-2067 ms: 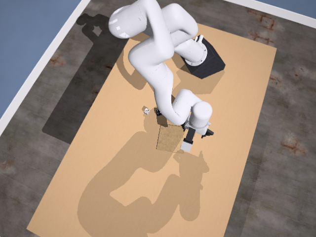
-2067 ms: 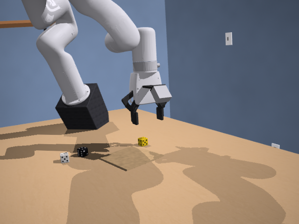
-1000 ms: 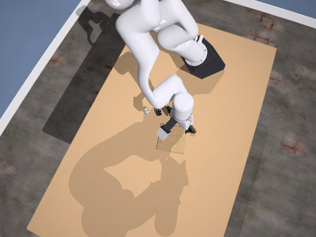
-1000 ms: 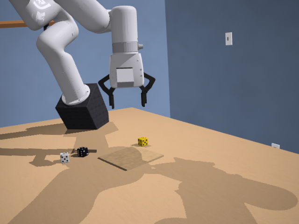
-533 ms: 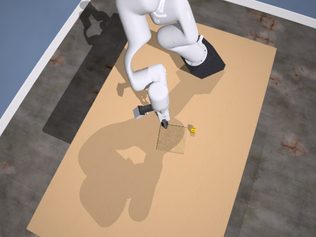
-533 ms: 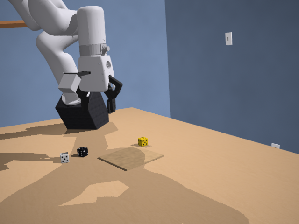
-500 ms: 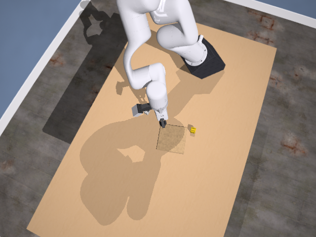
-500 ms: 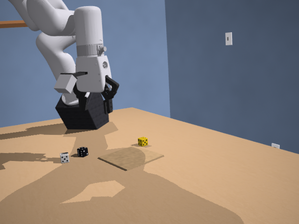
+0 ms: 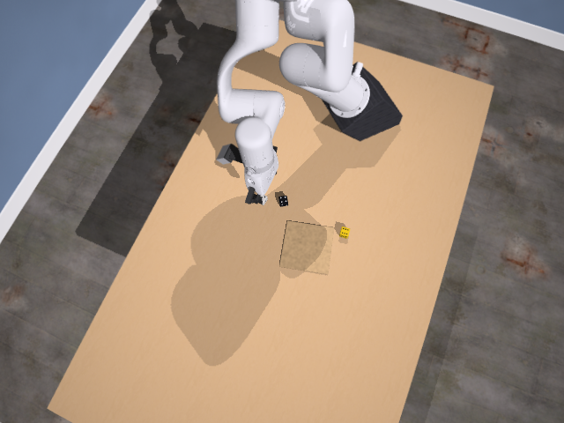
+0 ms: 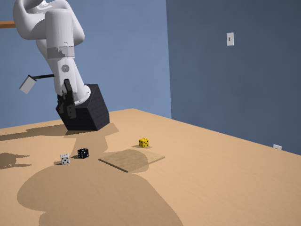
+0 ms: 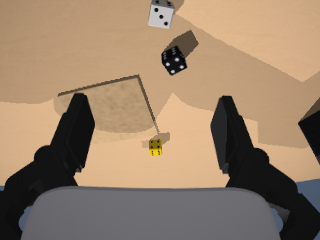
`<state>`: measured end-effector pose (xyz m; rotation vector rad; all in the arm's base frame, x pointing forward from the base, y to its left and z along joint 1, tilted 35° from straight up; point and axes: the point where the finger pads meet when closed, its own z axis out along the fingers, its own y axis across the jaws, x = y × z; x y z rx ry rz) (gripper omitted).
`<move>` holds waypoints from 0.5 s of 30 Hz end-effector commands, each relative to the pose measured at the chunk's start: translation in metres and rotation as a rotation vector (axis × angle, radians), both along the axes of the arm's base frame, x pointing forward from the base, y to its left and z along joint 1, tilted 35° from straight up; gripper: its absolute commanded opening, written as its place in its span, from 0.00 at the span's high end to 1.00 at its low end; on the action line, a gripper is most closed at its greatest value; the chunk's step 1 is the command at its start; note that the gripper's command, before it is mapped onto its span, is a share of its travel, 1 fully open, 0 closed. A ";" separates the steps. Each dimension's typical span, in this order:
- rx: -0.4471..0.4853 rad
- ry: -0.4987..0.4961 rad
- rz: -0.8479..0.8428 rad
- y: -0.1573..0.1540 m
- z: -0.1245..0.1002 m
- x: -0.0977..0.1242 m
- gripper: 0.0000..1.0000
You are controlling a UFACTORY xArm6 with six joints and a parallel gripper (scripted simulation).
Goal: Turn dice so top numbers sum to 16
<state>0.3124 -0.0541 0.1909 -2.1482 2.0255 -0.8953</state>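
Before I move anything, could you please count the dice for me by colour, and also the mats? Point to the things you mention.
White dice (image 9: 263, 199) (image 10: 65, 159) (image 11: 161, 14): 1
Black dice (image 9: 283, 200) (image 10: 83, 153) (image 11: 174, 60): 1
Yellow dice (image 9: 345, 233) (image 10: 143, 142) (image 11: 155, 147): 1
Mats (image 9: 306, 248) (image 10: 131, 159) (image 11: 110, 107): 1
Total: 4 things, of which 3 are dice

claw (image 9: 257, 198) (image 10: 67, 113) (image 11: 153, 109) swung off toward white die (image 9: 263, 199) (image 10: 65, 158) (image 11: 161, 14) — arm's shadow reshaped
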 end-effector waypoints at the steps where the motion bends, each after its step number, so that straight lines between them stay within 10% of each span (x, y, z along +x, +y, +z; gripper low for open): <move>1: 0.051 -0.072 -0.112 -0.018 0.005 -0.008 0.00; 15: 0.056 -0.078 -0.122 -0.019 0.006 -0.009 0.00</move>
